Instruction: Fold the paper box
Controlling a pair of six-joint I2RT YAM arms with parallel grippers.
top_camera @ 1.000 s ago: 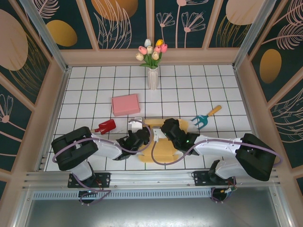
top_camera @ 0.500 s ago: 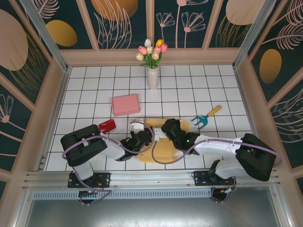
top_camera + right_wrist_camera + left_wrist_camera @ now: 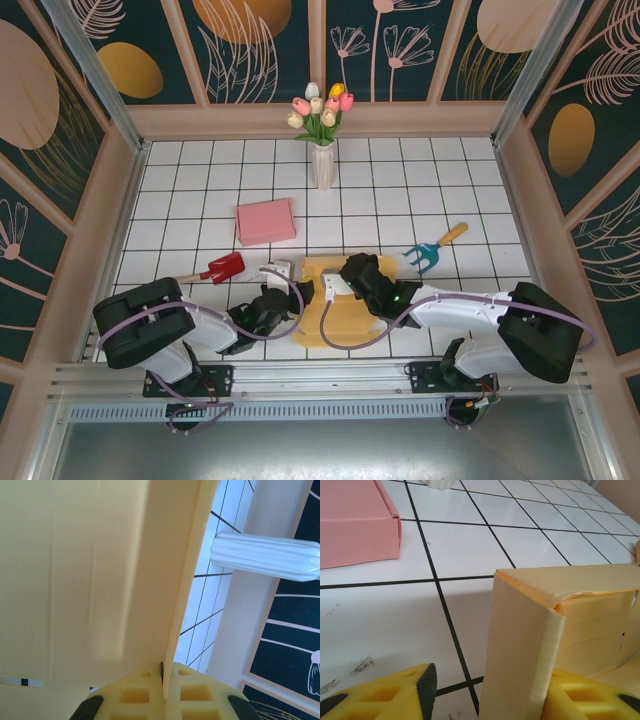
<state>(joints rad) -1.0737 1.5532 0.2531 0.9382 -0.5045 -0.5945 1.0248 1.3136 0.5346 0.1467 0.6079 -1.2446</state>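
The yellow paper box lies partly folded on the tiles between the two arms. In the left wrist view its upright side wall stands between the fingers of my left gripper. It rests against the right finger and leaves a wide gap to the left pad, so these jaws are open. My left gripper is at the box's left side. My right gripper is shut on the thin edge of a box panel, which rises straight from the pads. From above it sits over the box's upper middle.
A pink box lies behind the left arm, also seen as the pink box. A white vase of tulips stands at the back. A red scoop is to the left and a teal hand rake to the right.
My left gripper's jaws have widened off the box wall, and the left arm has drawn back toward the near left. The right gripper has kept its grip in place.
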